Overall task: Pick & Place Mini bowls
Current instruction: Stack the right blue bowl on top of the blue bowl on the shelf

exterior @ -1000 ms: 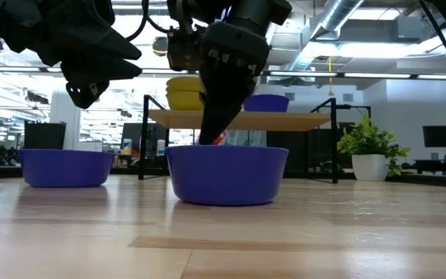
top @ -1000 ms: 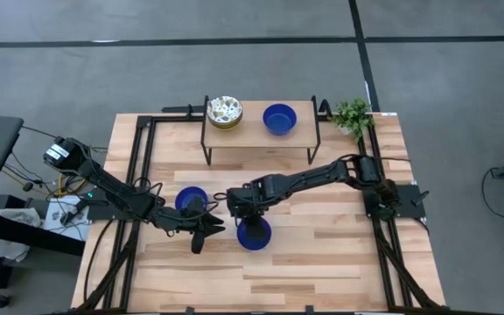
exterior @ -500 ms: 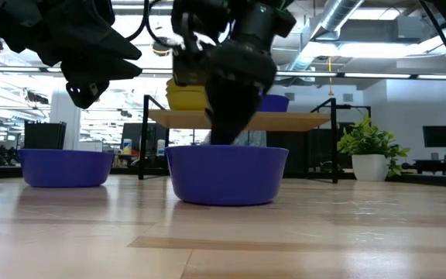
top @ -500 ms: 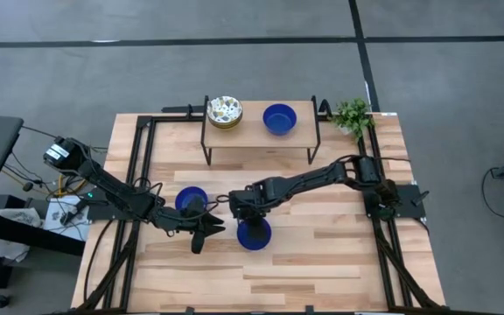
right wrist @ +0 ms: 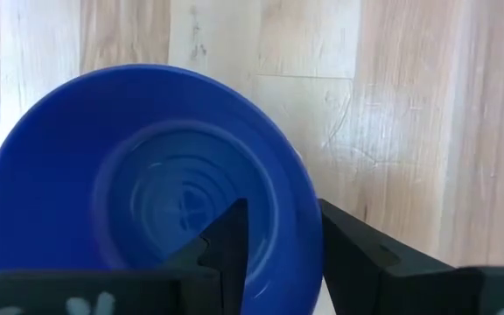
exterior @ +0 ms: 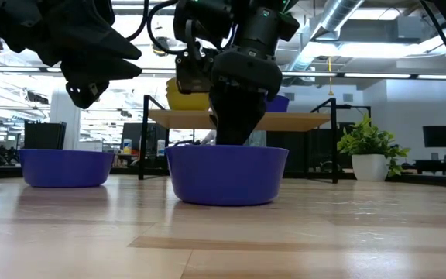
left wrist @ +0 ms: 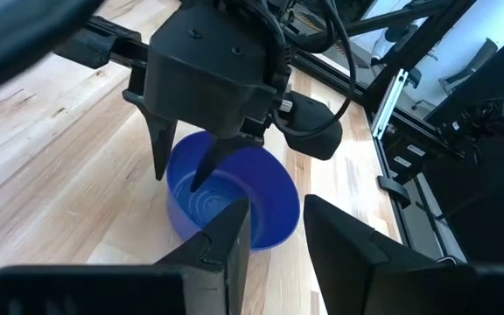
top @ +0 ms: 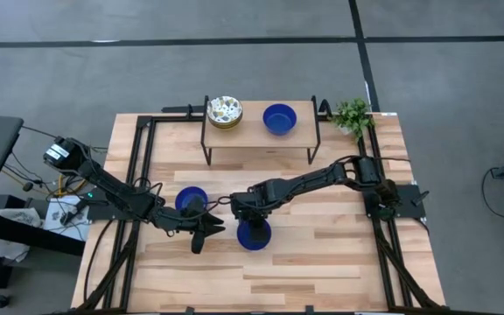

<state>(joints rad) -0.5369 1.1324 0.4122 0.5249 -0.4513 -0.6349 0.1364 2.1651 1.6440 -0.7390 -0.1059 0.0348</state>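
Note:
A glossy blue mini bowl [top: 256, 236] [exterior: 227, 174] [right wrist: 147, 192] rests upright on its base near the table's middle. My right gripper [top: 245, 216] [right wrist: 280, 210] [left wrist: 178, 179] points down over its far rim, open, one finger inside the bowl and one outside; I cannot tell whether either touches. A second blue bowl [top: 189, 198] [exterior: 64, 167] sits to the left. My left gripper [top: 204, 232] [left wrist: 276, 206] hovers open above the table between the two bowls, holding nothing.
A raised wooden shelf [top: 252, 133] at the far side carries a floral-patterned bowl [top: 224, 109] stacked on yellow ones and another blue bowl [top: 279, 118]. A small green plant [top: 352, 115] stands at the far right corner. Black rails run along both table sides.
My right gripper has turned at the wrist and shifted slightly toward the right and the near edge over the blue bowl, its fingers dropping at the rim. The bowl has stayed in place.

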